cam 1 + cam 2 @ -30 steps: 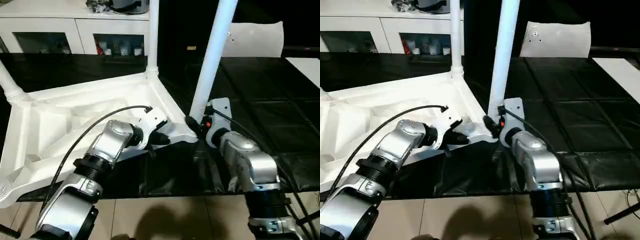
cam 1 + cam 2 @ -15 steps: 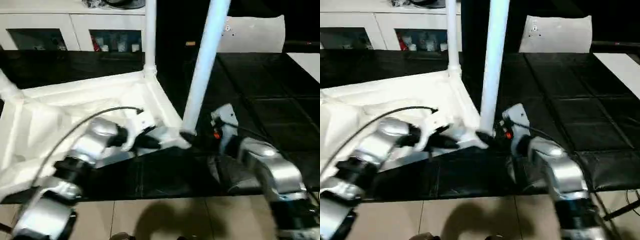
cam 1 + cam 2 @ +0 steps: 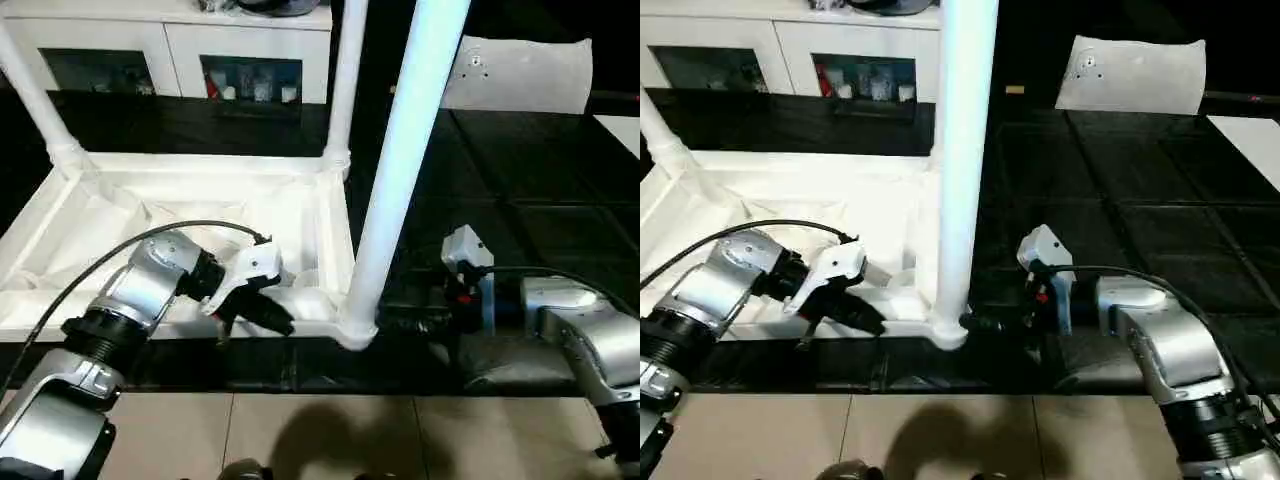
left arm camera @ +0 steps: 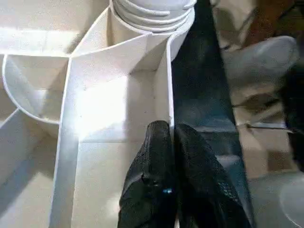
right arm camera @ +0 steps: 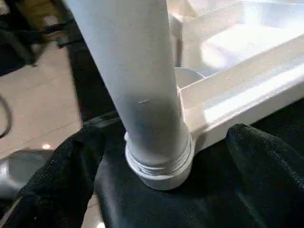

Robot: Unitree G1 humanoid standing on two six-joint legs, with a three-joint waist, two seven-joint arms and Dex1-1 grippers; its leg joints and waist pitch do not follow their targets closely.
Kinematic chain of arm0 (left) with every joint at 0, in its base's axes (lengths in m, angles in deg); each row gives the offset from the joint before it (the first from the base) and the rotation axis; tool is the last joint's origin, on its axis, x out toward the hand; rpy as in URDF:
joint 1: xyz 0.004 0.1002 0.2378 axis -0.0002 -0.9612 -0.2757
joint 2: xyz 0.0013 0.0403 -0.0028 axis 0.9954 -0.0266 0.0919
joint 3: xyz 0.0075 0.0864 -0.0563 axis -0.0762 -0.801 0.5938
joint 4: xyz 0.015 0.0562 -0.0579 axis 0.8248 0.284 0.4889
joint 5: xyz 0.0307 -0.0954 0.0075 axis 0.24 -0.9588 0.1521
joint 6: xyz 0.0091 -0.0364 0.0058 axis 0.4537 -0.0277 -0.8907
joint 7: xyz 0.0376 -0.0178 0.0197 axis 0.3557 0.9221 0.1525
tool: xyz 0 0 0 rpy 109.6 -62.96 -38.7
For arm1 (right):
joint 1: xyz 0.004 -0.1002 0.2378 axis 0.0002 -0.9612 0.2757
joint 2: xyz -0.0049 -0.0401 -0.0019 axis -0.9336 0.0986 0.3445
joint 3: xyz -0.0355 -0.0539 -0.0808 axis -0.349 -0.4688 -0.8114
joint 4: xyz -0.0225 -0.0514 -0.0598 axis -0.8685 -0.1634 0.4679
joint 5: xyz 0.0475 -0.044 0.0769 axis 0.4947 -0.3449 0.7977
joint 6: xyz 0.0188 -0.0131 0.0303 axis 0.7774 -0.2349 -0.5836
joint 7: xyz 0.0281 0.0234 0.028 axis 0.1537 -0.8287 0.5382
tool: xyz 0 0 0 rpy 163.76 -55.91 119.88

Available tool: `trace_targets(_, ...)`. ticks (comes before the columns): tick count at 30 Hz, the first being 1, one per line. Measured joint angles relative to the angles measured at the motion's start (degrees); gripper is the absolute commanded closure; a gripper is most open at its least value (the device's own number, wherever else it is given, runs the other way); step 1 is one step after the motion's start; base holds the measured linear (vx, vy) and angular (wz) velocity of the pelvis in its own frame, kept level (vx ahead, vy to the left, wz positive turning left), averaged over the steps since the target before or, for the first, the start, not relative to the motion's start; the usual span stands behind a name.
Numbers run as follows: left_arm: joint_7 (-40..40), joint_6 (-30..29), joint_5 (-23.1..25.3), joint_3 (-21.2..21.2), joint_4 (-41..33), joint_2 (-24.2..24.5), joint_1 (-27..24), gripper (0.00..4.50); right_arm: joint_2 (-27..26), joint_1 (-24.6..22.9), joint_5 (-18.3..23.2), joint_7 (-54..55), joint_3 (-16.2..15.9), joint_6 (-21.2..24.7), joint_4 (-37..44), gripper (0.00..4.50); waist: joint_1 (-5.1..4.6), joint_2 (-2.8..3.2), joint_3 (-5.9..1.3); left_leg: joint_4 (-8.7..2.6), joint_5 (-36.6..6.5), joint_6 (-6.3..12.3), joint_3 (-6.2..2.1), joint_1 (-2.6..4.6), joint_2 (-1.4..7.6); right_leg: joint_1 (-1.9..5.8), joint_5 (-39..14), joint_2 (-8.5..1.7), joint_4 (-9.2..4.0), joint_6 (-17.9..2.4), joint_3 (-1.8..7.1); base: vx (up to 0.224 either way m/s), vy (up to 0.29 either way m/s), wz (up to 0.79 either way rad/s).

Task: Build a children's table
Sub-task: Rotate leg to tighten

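On the black bench near its front edge, the head views show the white table top lying upside down with three legs standing up in its corners. The near leg is thick and tall. From the left wrist, the left gripper is squeezed shut on the top's thin rim beside ribbed walls. From the right wrist, the right gripper stands wide open around the leg's foot, holding nothing.

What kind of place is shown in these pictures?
Probably an indoor room used as a test area: a white cabinet with glass doors stands behind, black sheeting covers the work surface, and a tiled floor shows in front.
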Motion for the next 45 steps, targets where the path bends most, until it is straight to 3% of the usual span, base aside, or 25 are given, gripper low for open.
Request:
trace_targets(5, 0.5, 0.6, -0.3, -0.2, -0.5, 0.5, 0.0, 4.50, 0.8, 0.0, 2.0, -1.9, -0.5, 1.4, 0.8, 0.20, 0.11, 0.09, 0.55, -0.02, 0.0, 0.00, 0.01, -0.02, 0.00, 0.00, 0.0, -0.01, -0.05, 0.0, 0.00, 0.000, 0.000, 0.00)
trace_targets(12, 0.9, 0.7, -0.3, 0.0, -1.5, 0.7, 0.4, 4.50, 0.7, -0.1, 3.6, -3.1, -1.1, 3.0, 2.2, 0.86, 0.17, -0.07, 1.62, -0.05, 0.0, 0.00, 0.01, -0.01, -0.01, -0.01, 0.0, -0.03, -0.08, 0.0, 0.00, 0.000, 0.000, 0.00)
trace_targets(26, 2.4, 0.8, -1.0, 0.5, -2.6, 1.7, 0.4, 4.50, 0.7, -1.8, 6.0, -1.9, -1.1, 5.5, 4.6, 1.86, 0.13, 0.32, 2.88, -0.49, 0.0, -0.01, 0.10, 0.03, -0.05, -0.11, -0.2, -0.04, -0.20, 0.1, 0.07, 0.000, 0.000, 0.00)
trace_targets(31, 2.2, -0.1, -1.5, 0.9, -2.6, 1.7, 0.4, 4.50, -1.3, -2.5, 6.5, 1.5, 0.4, 7.1, 5.7, 2.36, -0.10, 0.30, 3.11, -0.62, 0.0, -0.03, 0.14, 0.07, -0.05, -0.14, -0.2, -0.05, -0.20, 0.1, 0.08, 0.000, 0.000, 0.00)
trace_targets(35, -1.7, -2.7, -1.2, 2.1, -3.2, 0.7, 0.4, 4.50, -5.3, -2.6, 5.4, 8.8, 2.2, 7.1, 6.2, 2.72, -0.41, 0.26, 3.15, -0.68, 0.0, -0.10, 0.15, 0.08, -0.05, -0.18, -0.2, -0.05, -0.20, 0.1, 0.09, 0.000, 0.000, 0.00)
trace_targets(38, -9.7, -6.1, 0.1, 4.5, -2.7, -1.8, 1.2, 4.50, -11.3, -2.6, 2.4, 19.5, 4.2, 7.2, 6.1, 2.88, -0.91, 0.26, 3.15, -0.70, 0.1, -0.17, 0.17, 0.07, -0.05, -0.24, -0.2, -0.04, -0.19, 0.1, 0.13, 0.000, 0.000, 0.00)
trace_targets(42, -19.9, -11.0, 1.3, 6.5, -2.1, -7.0, 2.7, 4.50, -19.0, -1.7, -0.5, 32.6, 7.4, 8.5, 5.4, 3.27, -1.82, 0.28, 3.14, -0.89, 0.1, -0.17, 0.33, 0.00, -0.12, -0.37, -0.2, -0.06, -0.21, 0.0, 0.25, 0.000, 0.000, 0.00)
trace_targets(45, -29.2, -14.5, 1.6, 8.5, -0.7, -12.6, 4.0, 4.50, -26.8, -0.4, -1.1, 40.3, 7.3, 9.5, 4.1, 3.46, -2.16, 0.55, 3.04, -1.01, 0.1, -0.18, 0.42, -0.17, -0.11, -0.68, -0.1, -0.05, -0.17, -0.4, 0.27, 0.000, 0.000, 0.00)
